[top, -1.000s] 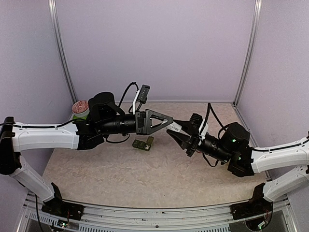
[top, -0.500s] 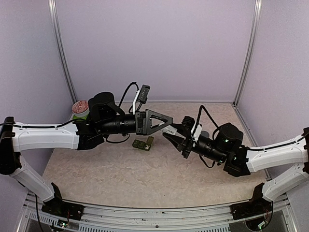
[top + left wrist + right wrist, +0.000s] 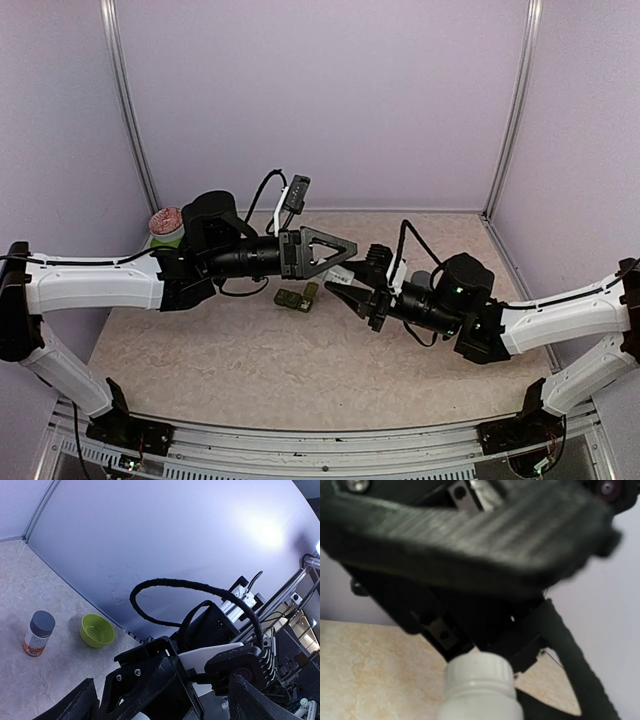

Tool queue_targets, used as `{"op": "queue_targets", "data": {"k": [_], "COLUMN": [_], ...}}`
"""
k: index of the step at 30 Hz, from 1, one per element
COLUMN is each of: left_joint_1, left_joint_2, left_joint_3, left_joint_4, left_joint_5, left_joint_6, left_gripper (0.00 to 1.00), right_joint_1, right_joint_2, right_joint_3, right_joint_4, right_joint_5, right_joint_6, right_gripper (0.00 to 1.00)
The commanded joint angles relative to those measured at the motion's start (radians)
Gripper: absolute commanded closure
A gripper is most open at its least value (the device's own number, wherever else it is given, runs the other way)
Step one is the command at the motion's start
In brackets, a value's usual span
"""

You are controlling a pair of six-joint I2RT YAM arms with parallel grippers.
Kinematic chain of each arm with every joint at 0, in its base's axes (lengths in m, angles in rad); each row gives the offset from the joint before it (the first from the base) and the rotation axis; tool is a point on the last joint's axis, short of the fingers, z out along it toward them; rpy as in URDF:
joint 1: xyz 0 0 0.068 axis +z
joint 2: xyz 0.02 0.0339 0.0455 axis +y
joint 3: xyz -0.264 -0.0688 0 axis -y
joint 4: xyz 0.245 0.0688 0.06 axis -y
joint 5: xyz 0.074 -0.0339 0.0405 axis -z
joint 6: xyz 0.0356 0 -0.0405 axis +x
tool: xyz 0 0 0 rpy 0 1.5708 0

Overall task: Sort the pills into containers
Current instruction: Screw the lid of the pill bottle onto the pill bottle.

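Note:
The containers point(image 3: 297, 297), a small dark green strip, lie on the table just below the two grippers. My right gripper point(image 3: 355, 280) is shut on a white bottle point(image 3: 480, 690) with a ribbed white cap and holds it level above the table, pointing left. My left gripper point(image 3: 350, 256) faces it from the left with its fingers point(image 3: 70, 705) spread wide. The bottle's cap point(image 3: 137, 716) sits between them. No pills are in view.
A lime-green bowl point(image 3: 96, 630) and a grey-capped bottle point(image 3: 38, 632) with an orange label stand on the table near the right wall. A round reddish-topped object point(image 3: 165, 224) sits at the back left, behind my left arm.
My right arm has moved left with the white bottle, bringing its cap in between my left gripper's fingers. The left arm has stayed in place.

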Motion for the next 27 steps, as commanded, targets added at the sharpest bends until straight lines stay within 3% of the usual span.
{"op": "queue_targets", "data": {"k": [1,11,21,27], "left_joint_1": [0.022,0.036,0.042,0.045], "left_joint_2": [-0.048,-0.077,-0.075,-0.071], "left_joint_3": [-0.019,0.000,0.007,0.015], "left_joint_4": [0.003,-0.196,-0.211,-0.218], "left_joint_5": [0.012,0.040,0.081,0.078], "left_joint_6": [-0.011,-0.009,-0.016,-0.012], "left_gripper": [0.13,0.15,0.41,0.51], "right_joint_1": [0.009,0.009,0.009,0.010], "right_joint_2": [-0.048,-0.142,-0.145,-0.153], "right_joint_3": [-0.021,-0.052,-0.042,-0.047], "right_joint_4": [-0.020,-0.077,-0.119,-0.135], "right_joint_5": [-0.002,0.055,0.053,0.060], "right_joint_6": [-0.010,-0.117,-0.128,-0.131], "right_gripper": [0.84,0.83,0.84,0.84]}}
